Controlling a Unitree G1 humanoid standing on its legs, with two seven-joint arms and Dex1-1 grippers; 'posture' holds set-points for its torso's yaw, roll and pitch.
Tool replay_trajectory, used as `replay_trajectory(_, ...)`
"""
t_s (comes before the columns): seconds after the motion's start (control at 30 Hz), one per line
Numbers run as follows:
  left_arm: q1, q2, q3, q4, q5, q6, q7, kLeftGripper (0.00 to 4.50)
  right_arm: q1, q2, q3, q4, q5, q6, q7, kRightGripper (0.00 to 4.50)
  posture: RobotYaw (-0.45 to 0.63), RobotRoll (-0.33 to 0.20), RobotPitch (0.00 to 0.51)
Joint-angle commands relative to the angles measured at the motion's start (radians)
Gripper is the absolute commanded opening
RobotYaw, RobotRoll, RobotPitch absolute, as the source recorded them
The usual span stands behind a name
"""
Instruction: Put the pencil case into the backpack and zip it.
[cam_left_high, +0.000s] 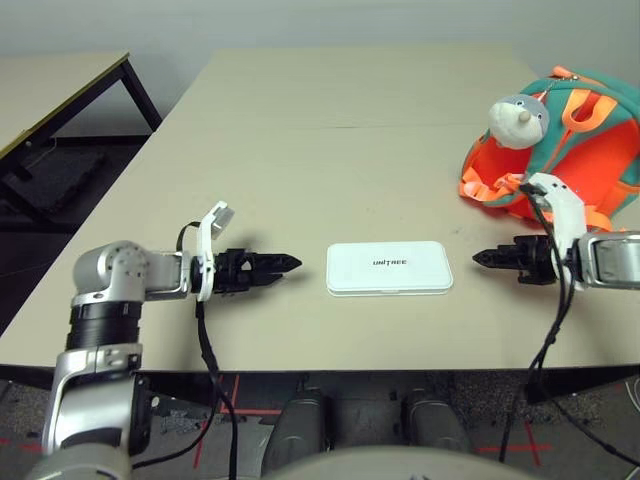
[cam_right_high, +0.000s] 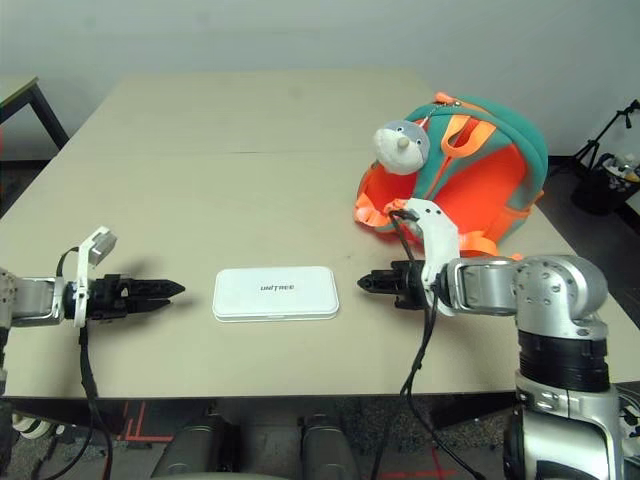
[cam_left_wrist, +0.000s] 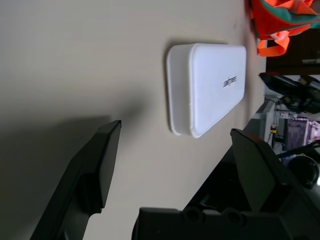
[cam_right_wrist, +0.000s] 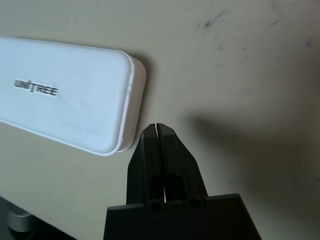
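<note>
**End effectors flanking the case**

The left end effector (cam_left_high: 288, 264), released wide, and the right end effector (cam_left_high: 481, 258), clenched empty, are pointing at the pencil case (cam_left_high: 389, 268) lying flat between them on the tabletop (cam_left_high: 330, 140). A closed tip risks shoving it. The backpack (cam_left_high: 570, 145) is sitting at two o'clock.

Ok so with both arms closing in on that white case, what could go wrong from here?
1. The right tool is shut beside the pencil case; it may shove the case rather than grip it.
2. The case lies flat on the table, so the open left tool may slip off it.
3. The backpack looks closed, with its plush toy dangling.
</note>
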Motion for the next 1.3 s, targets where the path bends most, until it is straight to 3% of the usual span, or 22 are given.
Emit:
replay_trajectory(0.03,-0.036,-0.032,-0.033,0.054,0.029,0.010,-0.007,4.50,-0.017,0.024,0.048,-0.018,-0.066,-0.004,0.018,0.03,0.07,0.000,0.036)
replay_trajectory(0.47,-0.075,-0.123,-0.065,0.119,0.068,0.019,-0.009,4.50,-0.039,0.096,0.132,-0.005,-0.267,-0.061,0.060,0.03,0.05,0.000,0.036)
replay_trajectory(0.63,-0.065,-0.159,-0.084,0.129,0.092,0.002,-0.004,4.50,-0.025,0.079,0.182,-0.016,-0.324,-0.076,0.094,0.03,0.04,0.000,0.036)
replay_trajectory(1.3,-0.059,-0.203,-0.046,0.161,0.134,-0.021,-0.004,4.50,-0.107,0.215,0.193,-0.157,-0.344,0.056,0.128,0.03,0.04,0.000,0.022)
